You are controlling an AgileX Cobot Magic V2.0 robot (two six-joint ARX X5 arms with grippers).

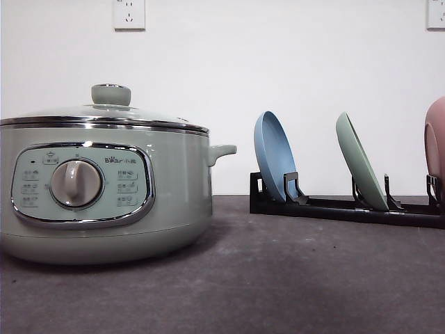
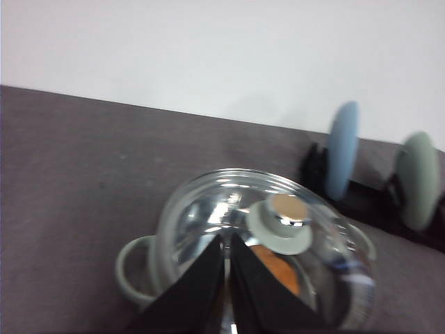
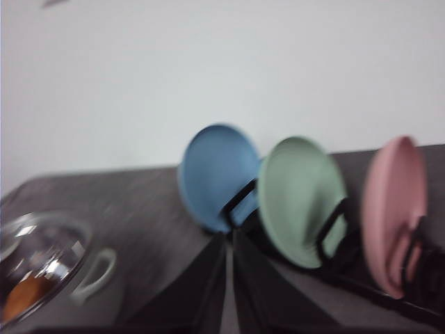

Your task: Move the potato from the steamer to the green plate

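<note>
Three plates stand on edge in a black rack (image 1: 348, 209) at the back right of the dark table (image 1: 278, 278): blue plate (image 1: 274, 156) nearest the steamer, green plate (image 1: 361, 161) in the middle, pink plate (image 1: 436, 139) cut off by the frame edge. Steamer (image 1: 104, 188) sits front left, glass lid (image 2: 208, 223) on, green knob (image 1: 111, 94) on top, dial (image 1: 76, 183) facing the camera, small side handle (image 1: 221, 151) pointing toward the rack. Potato (image 2: 278, 268) is inside the steamer, seen orange through the lid in the left wrist view; an orange blur under the lid in the right wrist view too, potato (image 3: 26, 296). Left gripper (image 2: 227, 278) hangs above the lid just beside the knob, fingers pressed nearly together with a thin gap, holding nothing. Right gripper (image 3: 229, 278) is over the table in front of the rack, aimed between the blue and green plates, fingers likewise close together and empty. Both wrist views are motion-blurred. White wall behind, with a socket (image 1: 129, 14).
</note>
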